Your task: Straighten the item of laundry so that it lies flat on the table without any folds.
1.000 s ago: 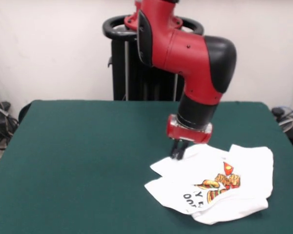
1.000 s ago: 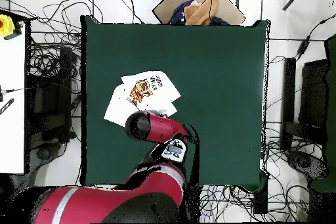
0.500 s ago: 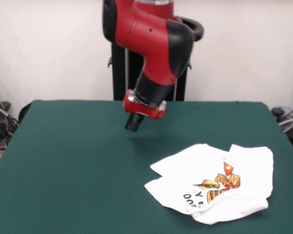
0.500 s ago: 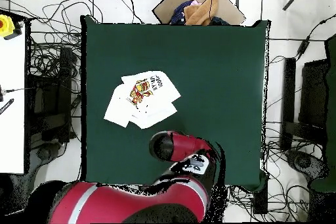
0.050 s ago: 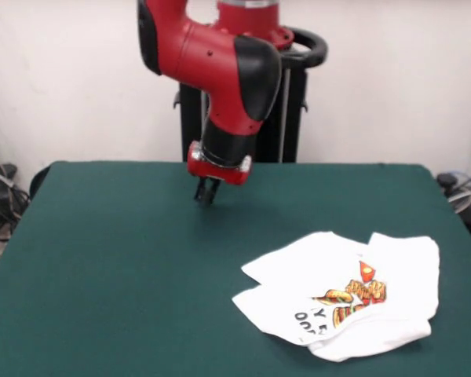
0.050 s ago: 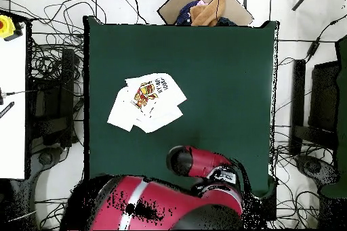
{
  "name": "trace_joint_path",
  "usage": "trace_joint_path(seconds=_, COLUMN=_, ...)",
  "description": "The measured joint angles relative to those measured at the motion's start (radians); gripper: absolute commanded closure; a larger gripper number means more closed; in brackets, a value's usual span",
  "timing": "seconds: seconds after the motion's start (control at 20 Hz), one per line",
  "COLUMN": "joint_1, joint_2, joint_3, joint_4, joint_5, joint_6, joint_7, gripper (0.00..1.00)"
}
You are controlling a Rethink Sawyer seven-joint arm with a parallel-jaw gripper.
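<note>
- The T-shirt [image 5: 341, 302] lies crumpled near one side edge of the table [image 5: 125, 259], with layers overlapping and the print partly covered.
- The gripper [image 5: 206, 192] hangs above the table's robot-side edge, well apart from the shirt; it holds nothing, and how far its jaws stand open cannot be told.
- Risk: pinching several layers together would drag the folds instead of opening them.
- Risk: pulling toward the nearby side edge could slide cloth off the table.

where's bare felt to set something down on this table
In the front view, bare felt on the table runs from its left edge to the T-shirt, and along the far edge right of the gripper. The near right corner is crowded by the folded shirt.
</note>
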Motion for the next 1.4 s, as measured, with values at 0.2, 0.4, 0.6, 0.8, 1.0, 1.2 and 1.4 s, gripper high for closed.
trace_joint_path(seconds=0.2, joint_1=-0.045, joint_2=-0.053, joint_3=0.082, joint_4=0.051, joint_5=0.033, joint_6=0.000, joint_7=0.000, gripper=1.00)
trace_joint_path(seconds=0.4, joint_1=-0.049, joint_2=-0.109, joint_3=0.170, joint_4=0.079, joint_5=0.105, joint_6=0.000, joint_7=0.000, gripper=1.00)
trace_joint_path(seconds=0.6, joint_1=-0.020, joint_2=-0.138, joint_3=0.209, joint_4=0.081, joint_5=0.176, joint_6=0.000, joint_7=0.004, gripper=1.00)
trace_joint_path(seconds=0.8, joint_1=0.031, joint_2=-0.138, joint_3=0.217, joint_4=0.073, joint_5=0.240, joint_6=0.000, joint_7=0.013, gripper=1.00)
trace_joint_path(seconds=1.0, joint_1=0.088, joint_2=-0.100, joint_3=0.218, joint_4=0.043, joint_5=0.294, joint_6=-0.002, joint_7=0.014, gripper=1.00)
trace_joint_path(seconds=1.2, joint_1=0.129, joint_2=-0.046, joint_3=0.216, joint_4=0.008, joint_5=0.333, joint_6=-0.006, joint_7=0.014, gripper=1.00)
trace_joint_path(seconds=1.4, joint_1=0.157, joint_2=-0.040, joint_3=0.193, joint_4=-0.003, joint_5=0.349, joint_6=0.000, joint_7=0.014, gripper=1.00)
